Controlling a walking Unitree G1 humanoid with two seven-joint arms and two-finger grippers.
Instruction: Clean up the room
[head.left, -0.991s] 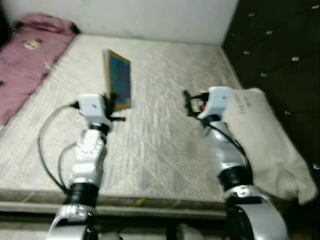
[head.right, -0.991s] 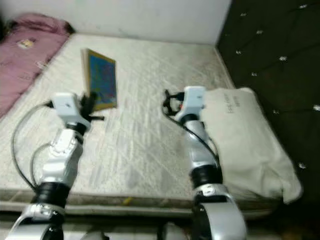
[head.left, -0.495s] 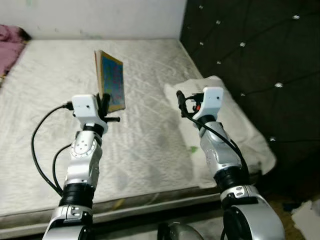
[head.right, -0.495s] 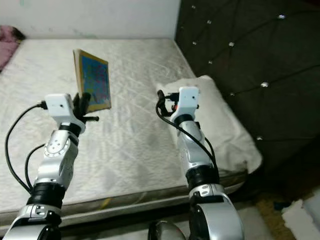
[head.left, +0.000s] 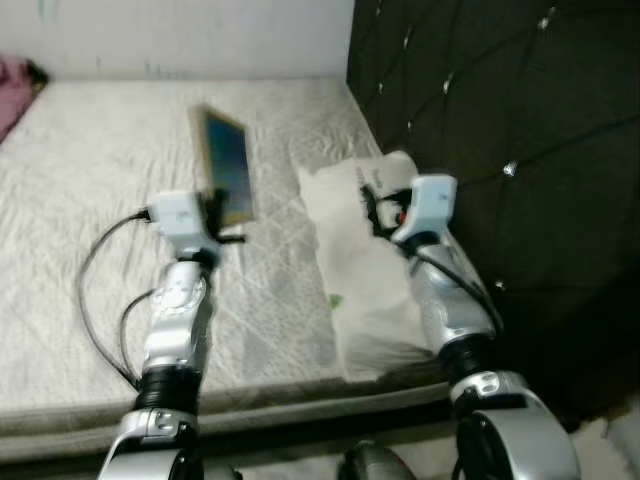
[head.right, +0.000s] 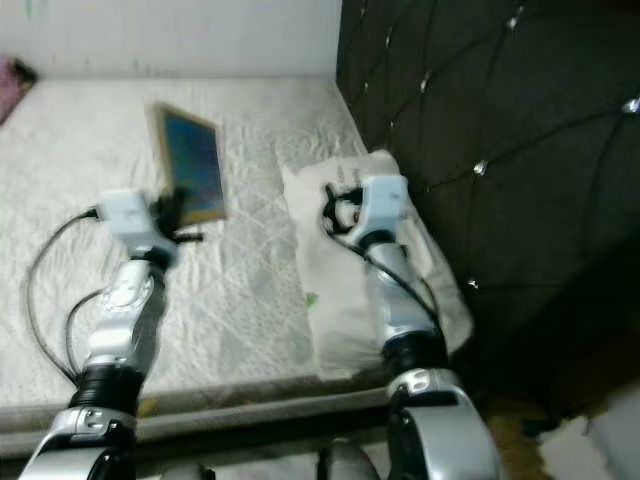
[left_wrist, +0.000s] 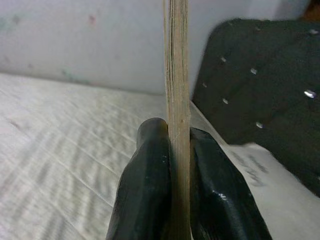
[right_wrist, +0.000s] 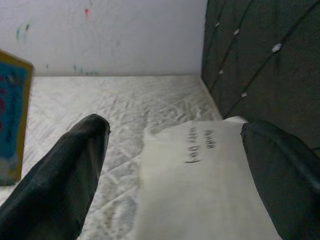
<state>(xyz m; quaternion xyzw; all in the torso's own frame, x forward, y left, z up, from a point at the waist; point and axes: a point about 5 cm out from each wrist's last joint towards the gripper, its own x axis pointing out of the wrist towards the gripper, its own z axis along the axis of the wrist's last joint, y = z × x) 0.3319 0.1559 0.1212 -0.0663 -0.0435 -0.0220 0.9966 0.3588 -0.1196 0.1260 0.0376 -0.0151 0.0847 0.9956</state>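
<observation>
My left gripper is shut on a thin book with a yellow border and blue cover, held upright on edge above the bare mattress. In the left wrist view both black fingers clamp the book's edge. My right gripper is open and empty, raised over a white pillow that lies by the dark headboard. The right wrist view shows its fingers spread wide over the pillow, with the book off to one side.
A dark tufted headboard stands along the right of the bed. The white wall runs behind the mattress. A pink blanket shows at the far left corner. Floor litter lies at the lower right.
The camera has swung to the right: the headboard now takes up more of the picture and the pink blanket has slid almost out. Both arms keep their pose, the book still held.
</observation>
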